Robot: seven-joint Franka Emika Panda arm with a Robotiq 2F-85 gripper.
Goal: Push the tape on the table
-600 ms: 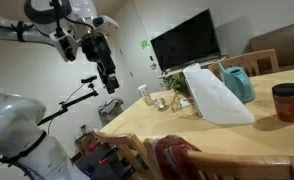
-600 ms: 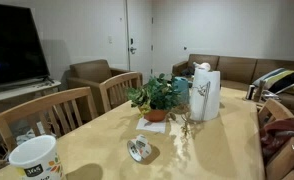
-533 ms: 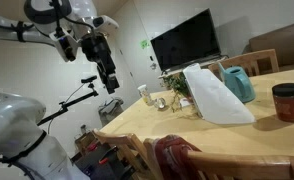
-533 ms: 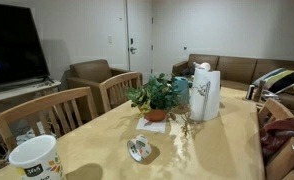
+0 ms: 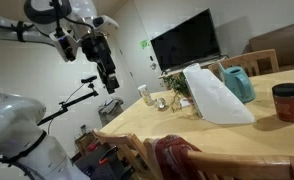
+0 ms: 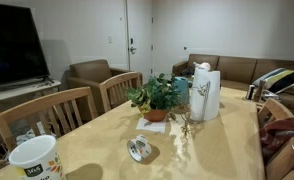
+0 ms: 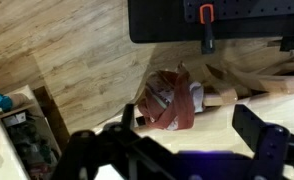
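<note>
A large black flat television screen [image 6: 7,45] is standing against the pale cream wall [image 6: 87,30], and a white door [image 6: 139,40] is showing further along. A brown cushioned armchair [image 6: 87,72] and a long brown sofa [image 6: 237,70] are sitting by the walls. Light wooden slat-backed chairs [image 6: 47,118] are standing at the light yellowish wooden table [image 6: 217,140]. Light wood-plank flooring [image 7: 67,50] is showing in the wrist view.

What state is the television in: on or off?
Off, as far as can be seen: the television has a dark, blank screen in both exterior views.
</note>
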